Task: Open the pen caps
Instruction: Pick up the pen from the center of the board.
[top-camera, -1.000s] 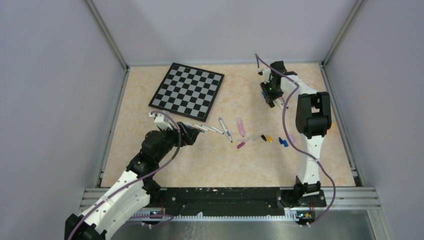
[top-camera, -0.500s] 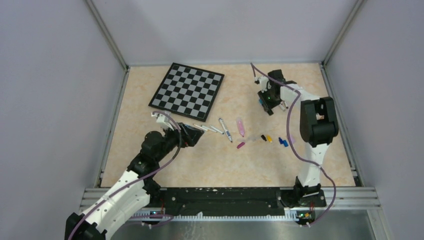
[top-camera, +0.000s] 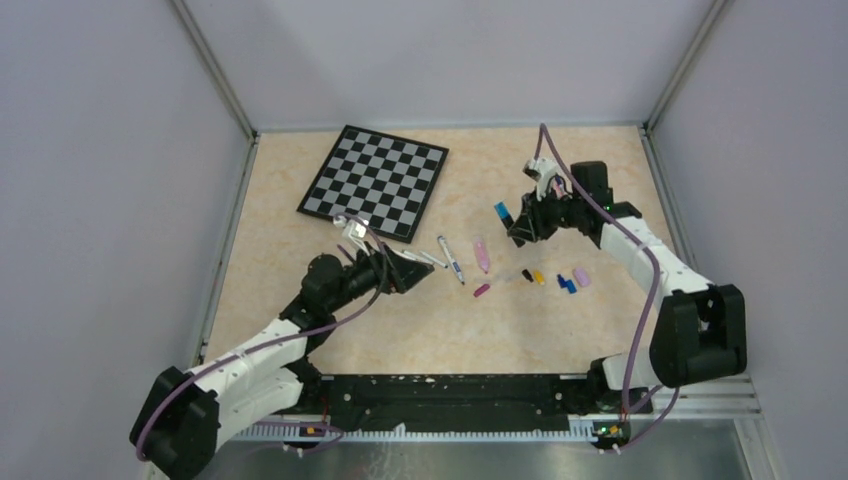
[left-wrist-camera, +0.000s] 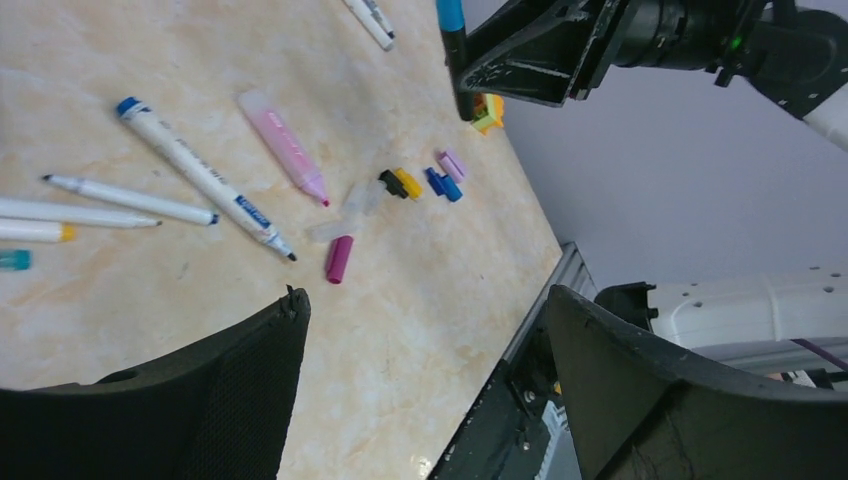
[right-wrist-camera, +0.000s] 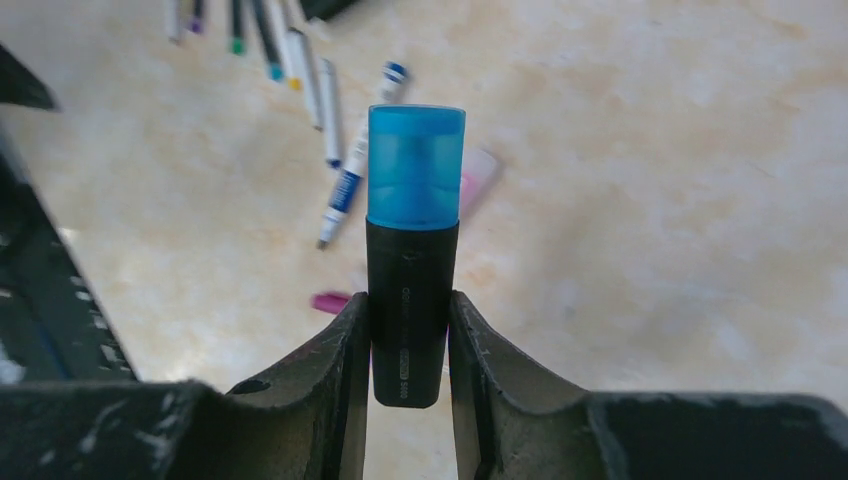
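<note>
My right gripper (right-wrist-camera: 410, 300) is shut on the black body of a marker (right-wrist-camera: 405, 320). Its blue cap (right-wrist-camera: 415, 165) is on and points away from the wrist. In the top view that blue cap (top-camera: 501, 210) hangs above the table right of centre, just off my right gripper (top-camera: 520, 226). My left gripper (top-camera: 415, 272) is open and empty, high over the table beside several pens (top-camera: 430, 258). Ahead of my left gripper (left-wrist-camera: 425, 300) lie a pink pen (left-wrist-camera: 283, 145), a white pen (left-wrist-camera: 200, 175) and loose caps: magenta (left-wrist-camera: 339, 258), black (left-wrist-camera: 390, 182), yellow (left-wrist-camera: 408, 183), blue (left-wrist-camera: 443, 186), lilac (left-wrist-camera: 452, 163).
A black-and-white chessboard (top-camera: 375, 182) lies at the back left. A small yellow-orange block (left-wrist-camera: 487, 112) sits behind the loose caps. Grey walls and metal rails (top-camera: 210, 300) close in the table, and a black bar (top-camera: 450, 395) runs along the near edge.
The right arm has swung from the back of the table down toward the centre, bringing the blue-capped marker to face left. The left gripper has slid right along the pens, jaws slightly narrower.
</note>
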